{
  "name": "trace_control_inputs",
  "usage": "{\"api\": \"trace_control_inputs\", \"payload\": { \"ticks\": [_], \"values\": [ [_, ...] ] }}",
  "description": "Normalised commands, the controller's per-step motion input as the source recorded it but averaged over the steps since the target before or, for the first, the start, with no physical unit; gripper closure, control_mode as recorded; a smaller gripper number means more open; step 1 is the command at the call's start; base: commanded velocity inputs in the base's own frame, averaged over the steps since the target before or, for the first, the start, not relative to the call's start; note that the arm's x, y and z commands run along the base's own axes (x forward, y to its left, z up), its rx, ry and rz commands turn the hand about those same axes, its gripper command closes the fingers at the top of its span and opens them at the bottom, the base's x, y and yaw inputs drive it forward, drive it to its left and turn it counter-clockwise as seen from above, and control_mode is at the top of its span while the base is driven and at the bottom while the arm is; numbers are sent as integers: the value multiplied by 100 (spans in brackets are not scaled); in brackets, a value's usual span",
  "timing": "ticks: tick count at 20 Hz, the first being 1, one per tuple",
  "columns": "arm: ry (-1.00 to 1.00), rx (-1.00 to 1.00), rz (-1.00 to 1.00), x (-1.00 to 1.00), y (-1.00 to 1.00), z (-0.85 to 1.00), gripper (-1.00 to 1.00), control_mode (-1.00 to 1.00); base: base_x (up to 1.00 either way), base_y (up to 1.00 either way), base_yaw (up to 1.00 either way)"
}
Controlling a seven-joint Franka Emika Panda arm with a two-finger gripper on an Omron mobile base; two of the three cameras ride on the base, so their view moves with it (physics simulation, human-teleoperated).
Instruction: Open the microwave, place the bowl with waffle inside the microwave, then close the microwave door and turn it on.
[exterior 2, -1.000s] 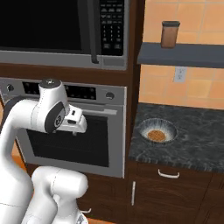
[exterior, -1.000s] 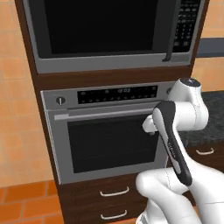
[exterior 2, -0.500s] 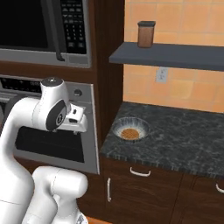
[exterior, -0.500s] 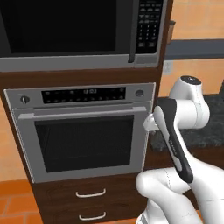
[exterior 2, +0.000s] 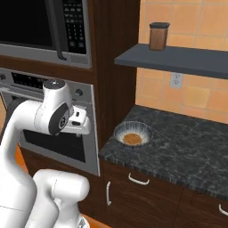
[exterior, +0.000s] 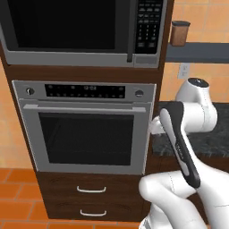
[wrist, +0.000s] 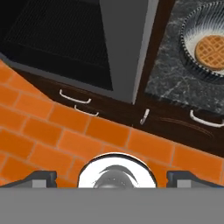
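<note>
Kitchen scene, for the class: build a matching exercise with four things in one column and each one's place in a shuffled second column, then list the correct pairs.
Things:
1. golden-brown round waffle
2. brown lidded canister
3. steel-framed black-glass microwave
4. striped bowl

Places:
A. above the steel oven
B. on the dark speckled counter
C. inside the bowl
D. on the grey wall shelf

Pairs: 1-C, 2-D, 3-A, 4-B

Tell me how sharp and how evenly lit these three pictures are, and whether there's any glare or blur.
Left base view: sharp, flat light, no glare on the microwave door. Right base view: even light, crisp waffle in the bowl, no shadow beneath the shelf. Hand view: tilted, in focus, no blur.
</note>
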Motion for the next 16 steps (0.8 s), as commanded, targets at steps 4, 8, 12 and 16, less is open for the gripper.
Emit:
{"api": "trace_control_inputs", "payload": {
  "ticks": [4, 8, 12, 16],
  "values": [
    [-20, -9, 52, -17, -13, 0, -100, -100, 0, 0, 0],
    [-19, -10, 38, -24, 3, 6, -100, -100, 0, 0, 0],
    [-17, -9, 2, -9, 47, 63, -100, -100, 0, 0, 0],
    [-13, -9, -4, 0, 57, 77, -100, -100, 0, 0, 0]
  ]
}}
